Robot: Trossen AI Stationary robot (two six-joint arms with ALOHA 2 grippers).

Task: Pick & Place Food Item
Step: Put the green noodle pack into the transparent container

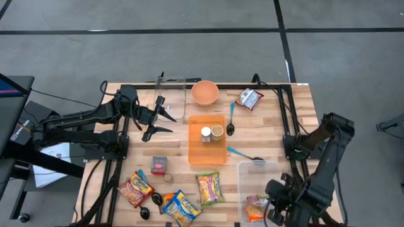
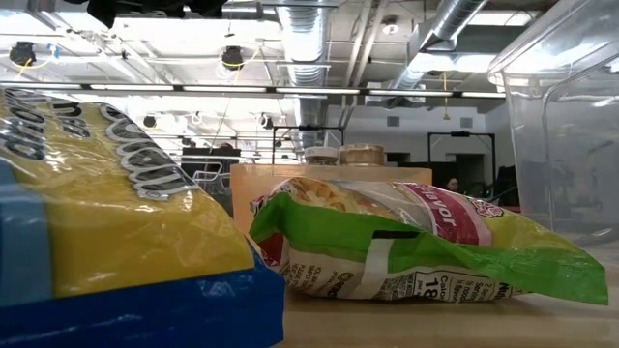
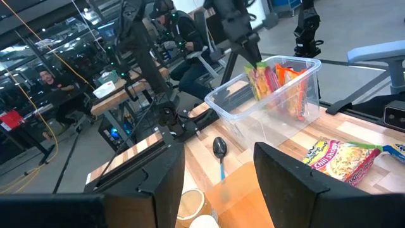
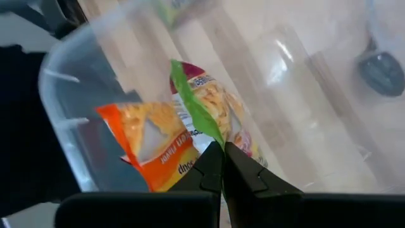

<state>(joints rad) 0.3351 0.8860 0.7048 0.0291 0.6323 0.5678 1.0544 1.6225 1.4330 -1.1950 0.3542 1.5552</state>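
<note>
My right gripper is at the table's near right corner, above a clear plastic bin, and is shut on a green-and-pink noodle packet. The packet stands inside the bin beside an orange packet. In the left wrist view both packets stand upright in the bin under the right arm. My left gripper is open and empty, above the table's far left part. A second green noodle packet lies flat on the table. My right gripper pinches the packet's green top edge between its two shut fingertips. The fingers come from above, pointing down. The packet hangs upright below them, its lower part inside the clear bin; I cannot tell whether it touches the bin's floor.
An orange tray with two small jars lies mid-table, beside two spoons. An orange bowl, a clear container and a snack bag are at the far side. Several packets and a small red box lie near the front edge.
</note>
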